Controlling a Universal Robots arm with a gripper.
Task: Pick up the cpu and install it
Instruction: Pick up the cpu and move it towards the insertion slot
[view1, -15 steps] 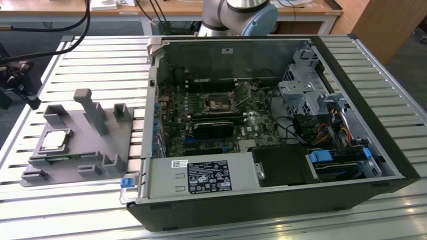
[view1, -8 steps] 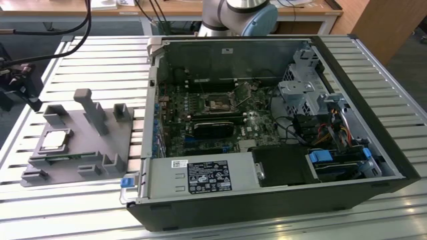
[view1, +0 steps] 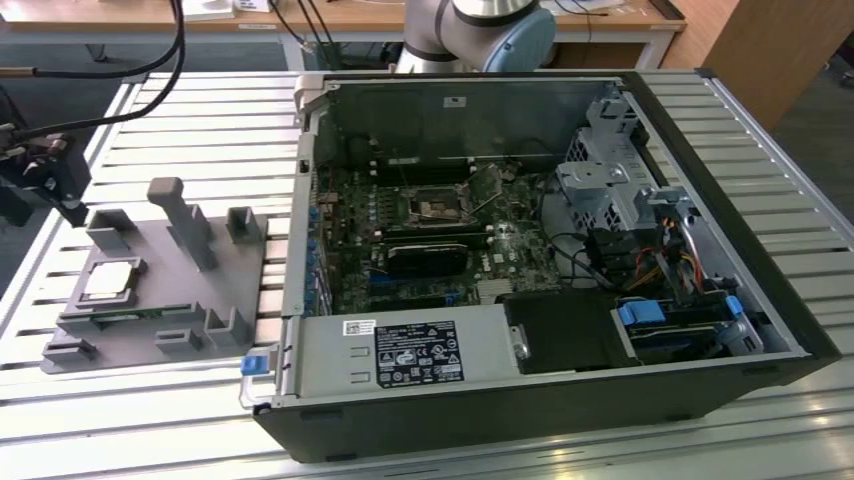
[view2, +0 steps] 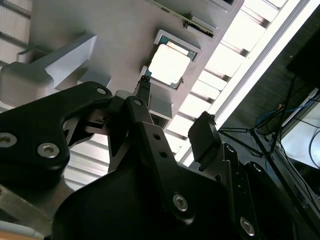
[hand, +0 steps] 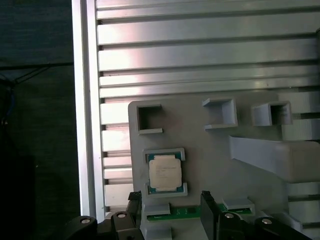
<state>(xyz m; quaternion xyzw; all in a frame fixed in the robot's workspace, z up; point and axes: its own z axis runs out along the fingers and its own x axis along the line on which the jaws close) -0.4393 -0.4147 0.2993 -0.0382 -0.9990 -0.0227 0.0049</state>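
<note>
- cpu (view1: 110, 281) is lying flat, silvery top up, in a shallow framed recess of the grey tray (view1: 167, 292), close to the tray's edge that is facing away from the computer case (view1: 534, 400).
- The gripper (view1: 40, 205) is hanging over the slatted table (view1: 160, 120) at the exterior view's left, beside the tray's far corner and well apart from the case.
- Its black fingers (hand: 207, 207) are standing spread with nothing between them; in the first wrist view the cpu (hand: 165, 171) is lying just beyond the gap, untouched.
- In the second wrist view the gripper (view2: 172, 105) is pointing toward the tray (view2: 115, 30), with the cpu (view2: 169, 65) showing bright past the fingertips (view2: 143, 84).
- A thin green memory stick (hand: 175, 212) is resting in a slot just beside the cpu, running inward from the same tray edge.
- A tall grey post (view1: 180, 215) is rising from the tray's middle, between the cpu and the case.
- The case is lying open on the table, its motherboard socket (view1: 438, 205) sitting exposed inside.
- The arm's base (view1: 481, 30) is standing behind the case's far edge.
</note>
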